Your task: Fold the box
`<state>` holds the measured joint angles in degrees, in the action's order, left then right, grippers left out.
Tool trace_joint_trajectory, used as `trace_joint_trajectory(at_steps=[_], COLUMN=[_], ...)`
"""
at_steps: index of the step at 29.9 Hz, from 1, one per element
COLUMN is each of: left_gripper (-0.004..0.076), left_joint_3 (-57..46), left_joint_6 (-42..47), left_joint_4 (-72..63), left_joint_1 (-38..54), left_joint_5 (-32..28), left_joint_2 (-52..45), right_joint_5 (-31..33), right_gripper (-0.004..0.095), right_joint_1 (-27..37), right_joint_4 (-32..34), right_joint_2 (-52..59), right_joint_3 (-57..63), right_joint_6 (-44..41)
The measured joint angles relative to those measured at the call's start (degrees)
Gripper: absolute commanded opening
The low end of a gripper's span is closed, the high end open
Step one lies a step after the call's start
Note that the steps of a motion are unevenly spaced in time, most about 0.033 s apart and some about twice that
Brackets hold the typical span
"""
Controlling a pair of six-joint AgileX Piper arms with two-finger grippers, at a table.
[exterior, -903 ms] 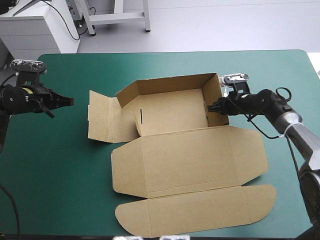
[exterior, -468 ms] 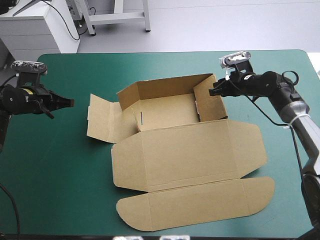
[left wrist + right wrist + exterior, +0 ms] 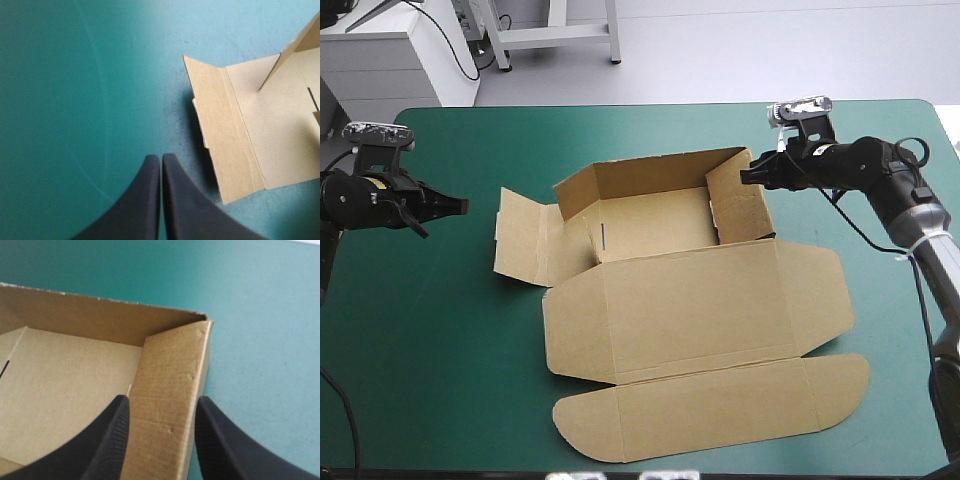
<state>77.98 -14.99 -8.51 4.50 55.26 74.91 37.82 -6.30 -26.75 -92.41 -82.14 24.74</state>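
The box (image 3: 690, 310) is lying across the middle of the counter (image 3: 430, 360), still mostly flat. Nearest, toward the bottom of the frame, the lid (image 3: 710, 415) is lying spread out with its rounded flap. Behind it the front panel is also lying flat.

Farther back, the tray is taking shape. The back wall (image 3: 660, 170) is standing. The left flap (image 3: 525, 240) is lying nearly flat on the counter, just left of centre.

At mid-left, the left tool (image 3: 463, 204) is hovering over bare cover with its fingers pressed together, well apart from the box and pointing at that flap.

At upper right, the right tool (image 3: 745, 178) is sitting at the top corner of the right wall (image 3: 740, 205), fingers spread, one to each side of the board.

Just before, this tool was lower along the same wall, which was leaning outward. Now the wall is turning inward and standing nearly upright against the back wall. So the right side is probably close to done, while the left flap, front panel and lid are still waiting.
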Motion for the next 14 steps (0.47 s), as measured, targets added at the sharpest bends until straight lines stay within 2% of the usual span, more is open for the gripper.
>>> trace_joint_trajectory(at_steps=[7, 14], left_gripper=[-0.0002, -0.0002], left_joint_3=[0.00, 0.00], left_joint_6=[0.00, 0.00], left_joint_4=[-1.34, -1.48], left_joint_1=[0.00, 0.00], left_joint_5=[0.50, 0.69], left_joint_2=[0.00, 0.00], right_joint_5=[5.40, 6.17], right_gripper=[0.0400, 0.0400], right_joint_1=[0.00, 0.00], right_joint_4=[1.01, 3.95], right_joint_2=[-5.46, -6.91], right_joint_3=[-0.07, -0.07], right_joint_6=[-0.66, -0.72])
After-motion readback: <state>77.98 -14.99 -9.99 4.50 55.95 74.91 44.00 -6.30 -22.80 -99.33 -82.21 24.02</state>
